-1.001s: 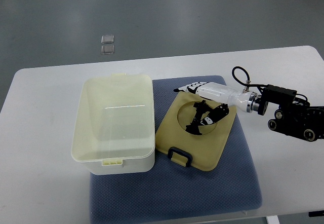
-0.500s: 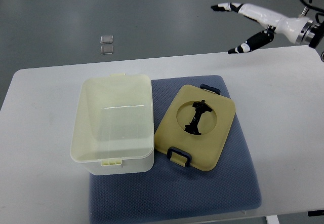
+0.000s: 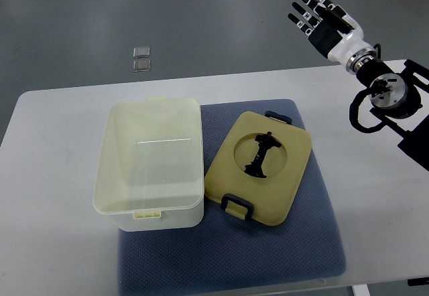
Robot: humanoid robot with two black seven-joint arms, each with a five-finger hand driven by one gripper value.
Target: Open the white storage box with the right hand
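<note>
The white storage box (image 3: 149, 165) stands open on the left part of a blue-grey padded mat (image 3: 268, 256), which lies on a white table (image 3: 53, 242) with rounded corners. The box is a translucent, cream-tinted tub with nothing visible inside it, and a small latch tab shows at the middle of its near rim and another at its far rim. Its lid (image 3: 260, 167) lies flat on the mat just to the right of the box, turned a little askew, its near-left corner close against the box's right wall. The lid is a dull yellow-cream, with a round recess in the middle that holds a black handle piece, and a dark clip handle at its near edge and another at its far edge. The right hand (image 3: 323, 20) is raised well above and behind the table's far right corner, far from both box and lid, its arm coming in from the right edge with a black wrist joint and a loop of cable over the tabletop. Its fingers are stretched out and fanned apart, palm showing, holding nothing. Beyond the table, on the grey floor, two small clear square pieces (image 3: 141, 58) lie one behind the other.
</note>
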